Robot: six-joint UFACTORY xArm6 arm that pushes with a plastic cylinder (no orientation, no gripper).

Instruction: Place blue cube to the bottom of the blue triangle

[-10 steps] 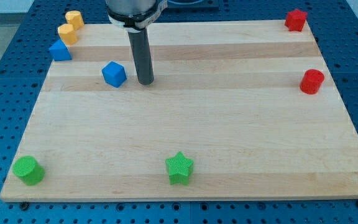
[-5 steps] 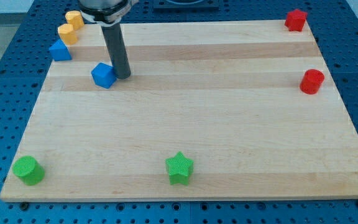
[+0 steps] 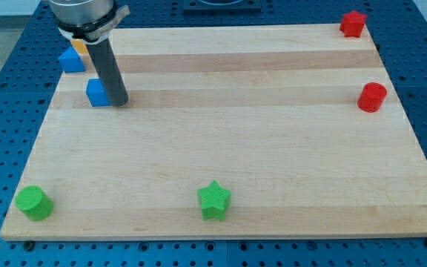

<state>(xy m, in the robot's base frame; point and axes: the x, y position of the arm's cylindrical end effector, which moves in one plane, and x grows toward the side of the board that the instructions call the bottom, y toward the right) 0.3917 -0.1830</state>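
The blue cube (image 3: 96,93) lies on the wooden board (image 3: 228,170) near the view's upper left. My tip (image 3: 118,101) touches the cube's right side. The blue triangle (image 3: 70,59) sits at the board's upper left corner, up and to the left of the cube, with a gap between them. The rod rises from the tip to the view's top.
A yellow block (image 3: 84,46) peeks out behind the rod, right of the triangle. A red star (image 3: 353,24) sits top right, a red cylinder (image 3: 372,97) at the right edge, a green cylinder (image 3: 33,202) bottom left, a green star (image 3: 214,200) bottom centre.
My tip has moved left and slightly down, pushing the blue cube leftward toward a spot below the blue triangle. The arm now hides most of the yellow blocks.
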